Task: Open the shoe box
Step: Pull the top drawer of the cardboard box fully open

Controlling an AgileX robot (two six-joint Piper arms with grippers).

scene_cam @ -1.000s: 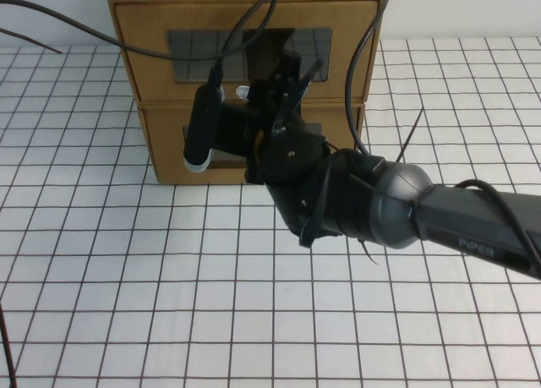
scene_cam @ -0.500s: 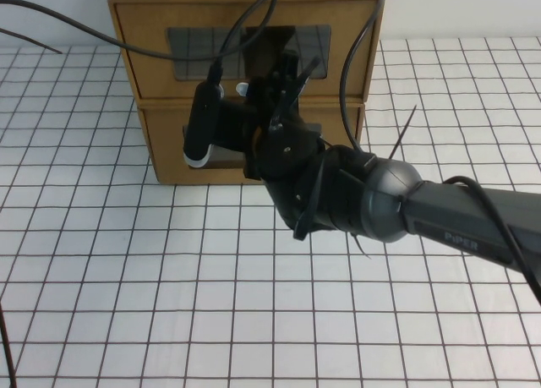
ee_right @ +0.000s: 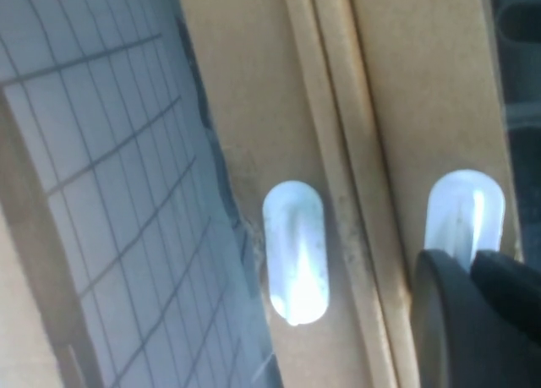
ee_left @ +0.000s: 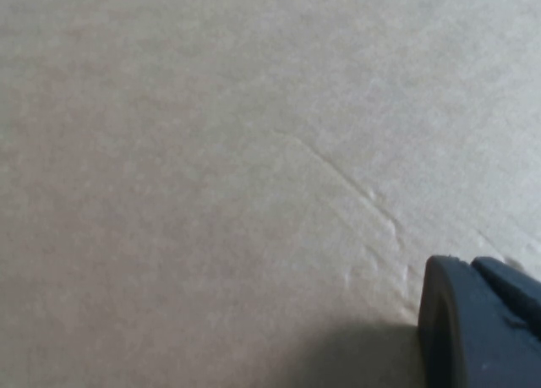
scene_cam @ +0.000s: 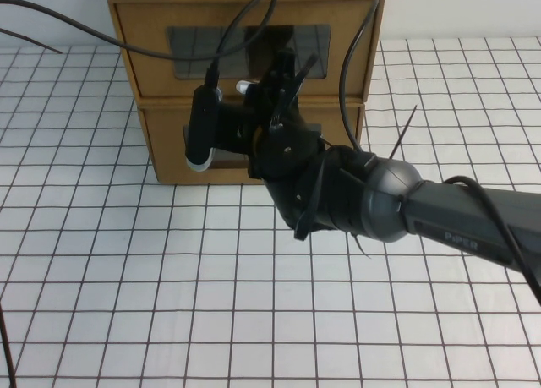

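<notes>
Jaws' spread cannot be told on either arm: right gripper (scene_cam: 283, 68) at the white pull tab (ee_right: 463, 204) of the upper shoe box (scene_cam: 144, 33); left gripper (ee_left: 482, 329) close against beige cardboard (ee_left: 211, 168).

The high view is taken from a raised point on the robot's own side and is angled down across the gridded table (scene_cam: 127, 303) toward its far edge, where the shoe box (scene_cam: 152, 41) is set. The right gripper (scene_cam: 283, 73) is seen there from behind, at the box's front. The right wrist view is taken very close to that same front; the front and a white tab (scene_cam: 243, 88) are shared by both views. The left wrist view is held almost against a plain tan surface (ee_left: 211, 151), with the left gripper (ee_left: 482, 320) at the margin; which part of the scene it shows cannot be told.
</notes>
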